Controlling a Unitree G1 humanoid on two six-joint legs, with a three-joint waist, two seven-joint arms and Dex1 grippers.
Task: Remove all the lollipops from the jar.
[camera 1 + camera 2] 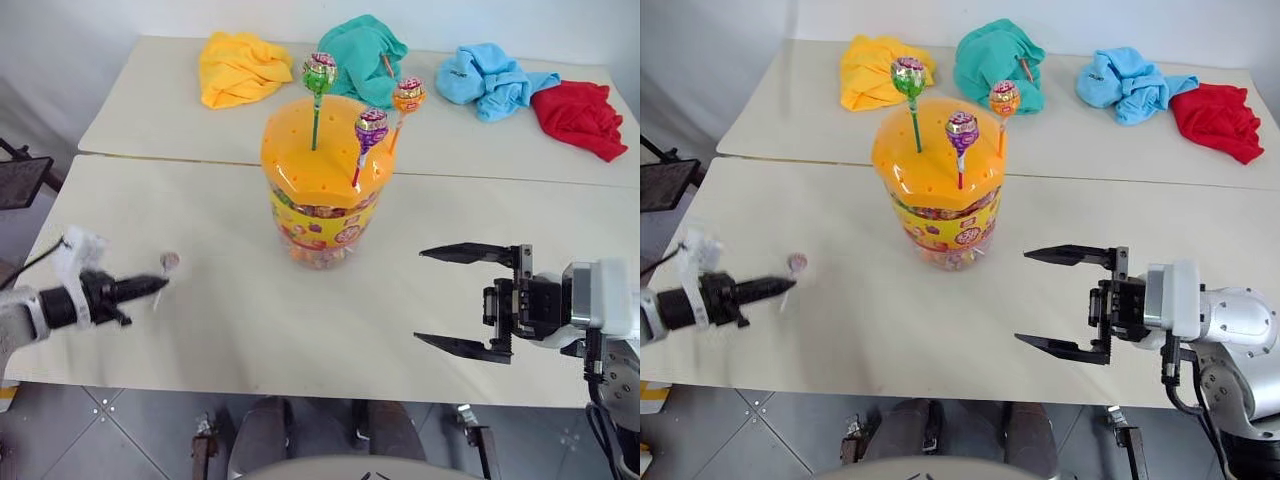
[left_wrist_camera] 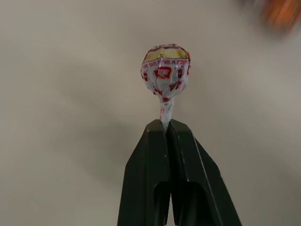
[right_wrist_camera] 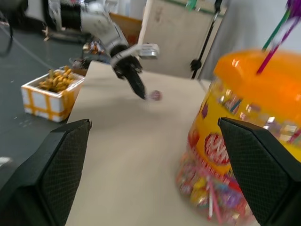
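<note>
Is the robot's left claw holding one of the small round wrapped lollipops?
Yes, the left claw is shut on the stick of a small round lollipop in a white-and-red wrapper.

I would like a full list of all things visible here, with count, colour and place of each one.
jar: one, clear with a colourful label and orange domed lid, standing mid-table.
lollipops in the lid: three, with green, purple and orange wrappers, sticks standing in the lid's holes.
held lollipop: one, white-and-red wrapper, low over the table's left part.
cloths: four, yellow, teal, light blue, red, along the far table.
tables: two, pale, one behind the other.
box: one, white and yellow, on the floor.
left gripper: shut on the held lollipop's stick.
right gripper: open, right of the jar.
</note>
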